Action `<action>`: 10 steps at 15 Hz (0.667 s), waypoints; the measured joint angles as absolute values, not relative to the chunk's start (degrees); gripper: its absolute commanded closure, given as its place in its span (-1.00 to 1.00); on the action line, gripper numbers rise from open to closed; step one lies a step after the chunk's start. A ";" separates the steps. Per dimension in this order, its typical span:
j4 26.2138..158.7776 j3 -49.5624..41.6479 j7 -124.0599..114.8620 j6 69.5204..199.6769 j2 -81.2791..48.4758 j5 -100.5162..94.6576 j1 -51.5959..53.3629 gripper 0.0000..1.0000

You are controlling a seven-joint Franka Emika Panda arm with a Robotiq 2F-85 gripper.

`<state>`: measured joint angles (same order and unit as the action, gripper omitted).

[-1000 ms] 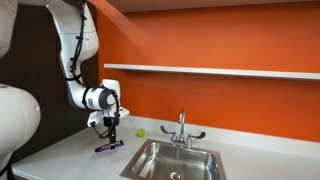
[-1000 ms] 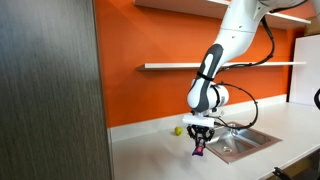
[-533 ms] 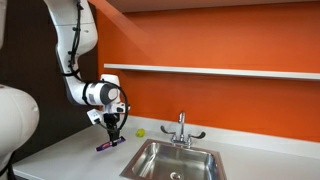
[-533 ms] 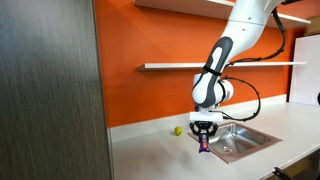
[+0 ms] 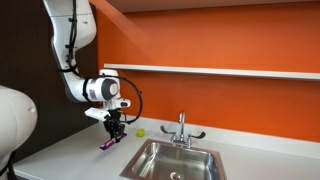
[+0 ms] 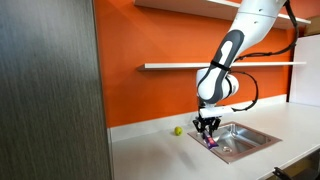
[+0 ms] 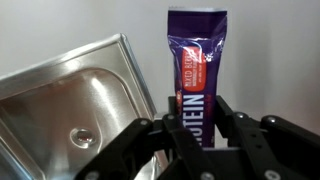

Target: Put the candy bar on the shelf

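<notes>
My gripper (image 5: 112, 133) is shut on the candy bar (image 5: 108, 143), a flat bar in a dark purple wrapper, and holds it in the air above the countertop beside the sink. In an exterior view the gripper (image 6: 209, 129) and the bar (image 6: 211, 142) hang over the sink's near edge. In the wrist view the candy bar (image 7: 198, 60) sticks out between my fingers (image 7: 198, 120), with a red and white mark on the wrapper. The shelf (image 5: 220, 71), a long thin white ledge on the orange wall, runs well above the gripper; it also shows in an exterior view (image 6: 190, 66).
A steel sink (image 5: 175, 160) with a faucet (image 5: 181, 128) is set in the pale countertop (image 5: 70, 160). A small yellow-green ball (image 5: 140, 132) lies by the wall, also seen in an exterior view (image 6: 178, 130). A dark cabinet panel (image 6: 50, 90) stands close by.
My gripper has lifted the candy bar higher above the countertop.
</notes>
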<state>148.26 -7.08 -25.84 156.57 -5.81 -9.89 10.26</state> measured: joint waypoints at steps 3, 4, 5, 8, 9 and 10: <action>149.11 -5.76 -20.17 156.57 -4.31 -9.75 9.01 0.72; 149.37 -5.36 -18.99 156.57 -3.85 -9.75 8.76 0.72; 149.65 -4.96 -18.20 156.57 -3.29 -9.76 8.57 0.72; 150.28 -4.05 -17.64 156.48 -1.33 -10.10 8.44 0.72; 150.43 -3.72 -17.64 156.25 -0.47 -10.50 8.38 0.72; 150.57 -3.41 -17.66 155.81 0.53 -11.05 8.35 0.72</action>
<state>150.57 -3.41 -17.66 155.81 0.53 -11.05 8.35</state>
